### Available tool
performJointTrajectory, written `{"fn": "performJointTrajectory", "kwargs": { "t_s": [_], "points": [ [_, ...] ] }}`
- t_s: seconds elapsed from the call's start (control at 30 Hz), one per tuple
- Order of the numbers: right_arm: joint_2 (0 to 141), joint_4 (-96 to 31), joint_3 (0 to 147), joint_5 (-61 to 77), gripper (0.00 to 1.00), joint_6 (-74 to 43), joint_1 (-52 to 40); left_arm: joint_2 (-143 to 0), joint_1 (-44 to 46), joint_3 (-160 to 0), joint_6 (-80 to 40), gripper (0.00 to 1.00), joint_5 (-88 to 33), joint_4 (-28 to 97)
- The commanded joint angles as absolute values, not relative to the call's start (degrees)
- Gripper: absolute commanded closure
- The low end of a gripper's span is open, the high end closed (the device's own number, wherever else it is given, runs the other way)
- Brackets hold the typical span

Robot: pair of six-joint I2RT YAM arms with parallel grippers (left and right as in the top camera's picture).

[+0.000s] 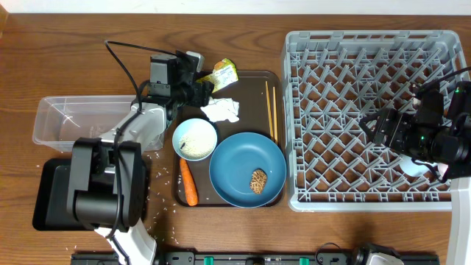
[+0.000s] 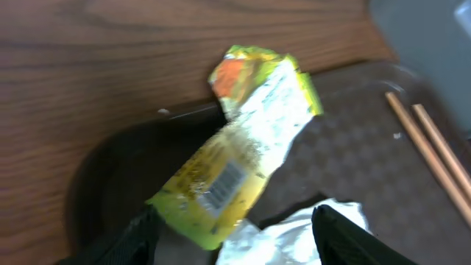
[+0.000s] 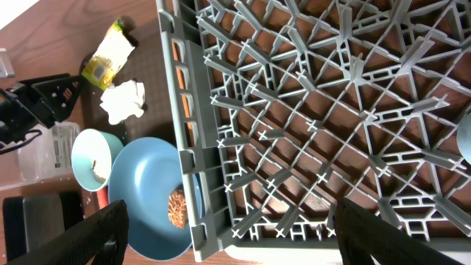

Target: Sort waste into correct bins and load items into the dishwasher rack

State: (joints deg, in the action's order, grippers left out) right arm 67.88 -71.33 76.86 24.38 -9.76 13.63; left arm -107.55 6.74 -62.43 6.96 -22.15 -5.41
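The green-yellow snack wrapper point(image 1: 224, 73) lies on the back edge of the brown tray, next to crumpled white paper point(image 1: 221, 110). My left gripper point(image 1: 202, 90) is open, its fingers on either side of the wrapper's near end point(image 2: 243, 147) and the paper point(image 2: 294, 235). The light blue bowl point(image 1: 195, 138) holds rice. The carrot point(image 1: 189, 182) lies beside the blue plate point(image 1: 247, 169), which carries a brown food piece point(image 1: 258, 181). The chopsticks point(image 1: 271, 110) lie on the tray. My right gripper point(image 1: 374, 126) is open and empty over the grey rack point(image 1: 368, 73).
The clear tub point(image 1: 73, 121) and the black tray point(image 1: 51, 195) stand at the left, partly under my left arm. Rice grains are scattered on the table point(image 1: 158, 206). The brown serving tray point(image 1: 250, 79) holds the dishes. A pale object point(image 1: 416, 168) sits in the rack under my right arm.
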Motion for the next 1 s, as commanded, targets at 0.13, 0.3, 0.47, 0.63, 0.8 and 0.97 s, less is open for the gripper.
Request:
{"fn": "performJointTrajectory", "kwargs": {
  "t_s": [0.13,0.3,0.47,0.63,0.8,0.97],
  "points": [
    [67.8,-71.4,77.0,24.4,0.18,-8.7,13.3,-112.7,6.5,-62.6,11.6,0.32,-15.9,-8.8],
    [67.8,-71.4,77.0,24.4,0.18,-8.7,13.3,-113.5,6.5,-62.6,11.0,0.32,-16.2,-9.9],
    [67.8,-71.4,77.0,24.4,0.18,-8.7,13.3,-113.5,6.5,-62.6,9.8,0.36,-23.2,-8.8],
    [67.8,-71.5,77.0,24.4,0.18,-8.7,13.3,-113.5,6.5,-62.6,8.2,0.51,-25.1,-8.8],
    [67.8,-71.3,77.0,24.4,0.18,-8.7,13.3,-113.5,6.5,-62.6,6.6,0.63,-25.1,-8.6],
    [67.8,-71.4,77.0,24.4,0.18,-8.7,13.3,-113.5,6.5,-62.6,5.7,0.71,-28.0,-8.8]
  ]
}}
